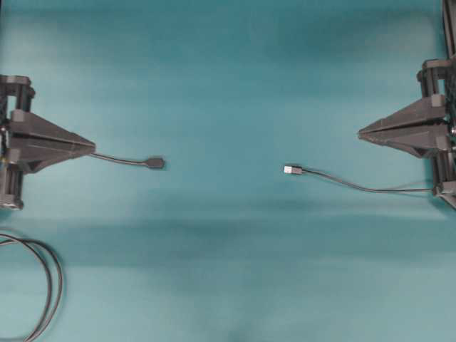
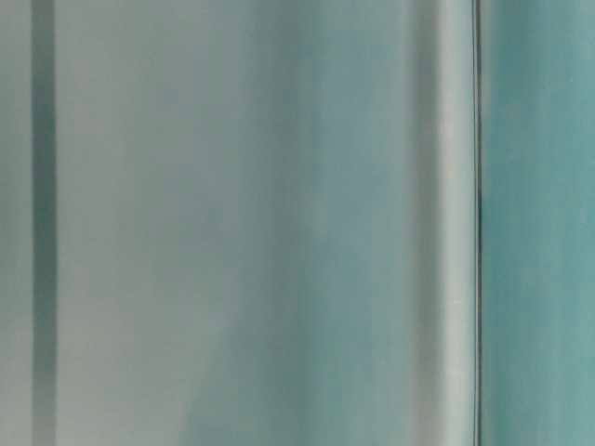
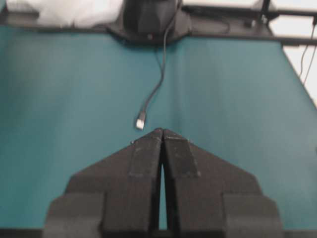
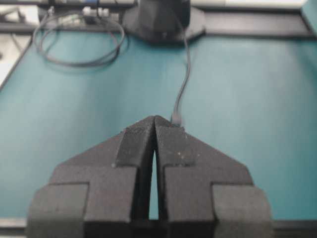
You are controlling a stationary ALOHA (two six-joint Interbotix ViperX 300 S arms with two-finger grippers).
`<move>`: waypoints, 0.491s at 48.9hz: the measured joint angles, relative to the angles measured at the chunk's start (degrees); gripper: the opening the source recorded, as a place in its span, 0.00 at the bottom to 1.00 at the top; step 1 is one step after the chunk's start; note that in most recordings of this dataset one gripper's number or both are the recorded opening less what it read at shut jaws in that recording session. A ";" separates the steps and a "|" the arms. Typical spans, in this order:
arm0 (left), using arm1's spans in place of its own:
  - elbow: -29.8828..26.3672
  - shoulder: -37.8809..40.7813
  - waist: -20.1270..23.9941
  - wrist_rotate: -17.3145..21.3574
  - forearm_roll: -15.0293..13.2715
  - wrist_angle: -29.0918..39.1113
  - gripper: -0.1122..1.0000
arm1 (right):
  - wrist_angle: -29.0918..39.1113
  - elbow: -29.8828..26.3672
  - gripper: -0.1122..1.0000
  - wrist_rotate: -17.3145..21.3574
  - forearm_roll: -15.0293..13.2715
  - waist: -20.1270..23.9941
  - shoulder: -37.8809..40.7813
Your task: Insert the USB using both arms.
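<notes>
On the teal mat lies a silver-tipped USB plug [image 1: 292, 169] right of centre; its thin cable runs off to the right edge. Left of centre lies a dark USB socket end [image 1: 156, 163] on a short dark cable that disappears under my left gripper [image 1: 92, 147]. That gripper is shut and empty, pointing right, with its tips behind the socket. My right gripper [image 1: 360, 132] is also shut and empty, pointing left, up and to the right of the plug. In the left wrist view the plug [image 3: 140, 120] lies just beyond the shut gripper [image 3: 162, 131]. The socket [image 4: 176, 118] peeks past the right gripper [image 4: 155, 118].
A loose loop of dark cable [image 1: 51, 281] lies at the mat's lower left corner. Each arm's black base [image 3: 148, 20] stands at its own end of the mat. The table-level view is a blur with nothing recognisable.
</notes>
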 measured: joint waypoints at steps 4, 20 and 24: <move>-0.26 1.14 0.00 -0.18 -0.18 0.70 0.13 | 4.13 -0.70 0.09 0.88 0.00 0.00 0.00; -0.44 6.06 0.00 -0.79 -0.53 3.34 0.40 | 16.79 -2.20 0.09 2.55 0.00 0.09 1.14; -0.53 7.73 0.26 -0.88 -0.53 3.52 0.52 | 18.37 -2.20 0.09 4.04 0.00 0.09 3.43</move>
